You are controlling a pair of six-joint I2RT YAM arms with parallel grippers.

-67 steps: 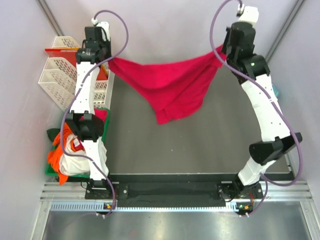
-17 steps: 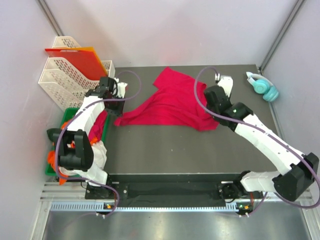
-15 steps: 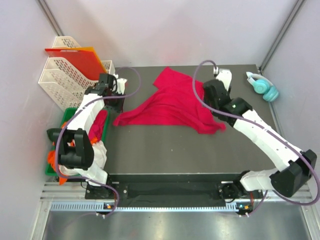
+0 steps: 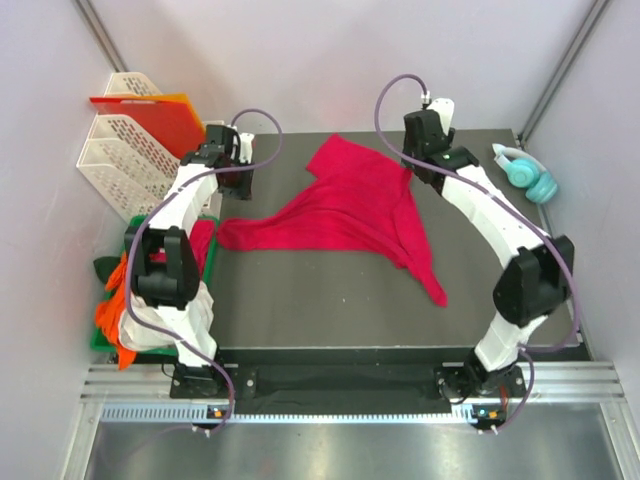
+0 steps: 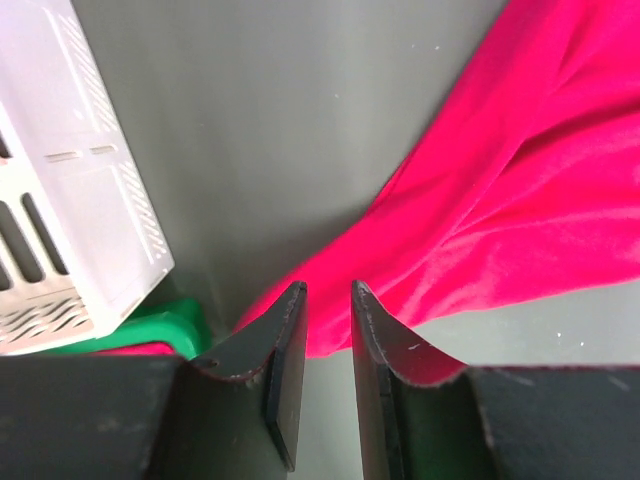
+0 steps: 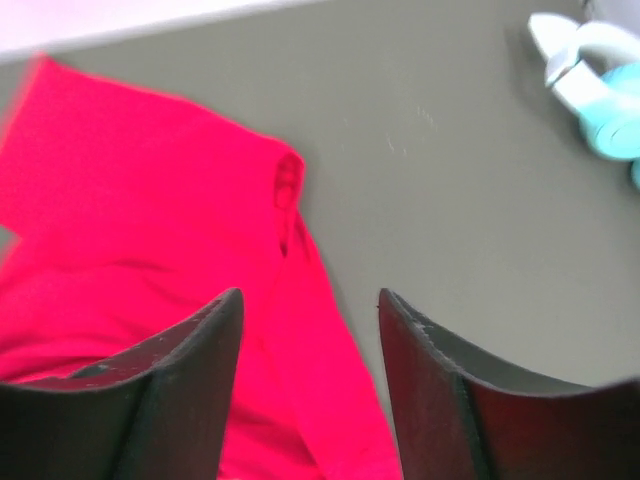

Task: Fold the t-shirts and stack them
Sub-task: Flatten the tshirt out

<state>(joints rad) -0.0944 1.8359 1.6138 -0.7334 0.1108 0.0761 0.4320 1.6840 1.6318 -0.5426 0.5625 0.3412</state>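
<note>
Crimson cloth, a t-shirt (image 4: 350, 205), lies loose and wrinkled on the dark table (image 4: 330, 300). One long corner of it reaches toward the near right and another toward the left.

Over the shirt's left corner is the left gripper (image 5: 328, 290). Its fingers stand only a little apart, with a narrow gap and nothing between them.

At the shirt's far right edge is the right gripper (image 6: 310, 300). Its fingers are spread wide and they hold nothing; the cloth lies below them.

To the right of the shirt, well apart from it, lie teal headphones (image 4: 525, 172). To the left of the shirt stands a white rack (image 4: 115, 155) with a red-orange sheet (image 4: 145, 115) in it. Nearer on that side, the other t-shirts (image 4: 135, 310), orange and white, are piled in a green bin (image 4: 100, 342).
</note>
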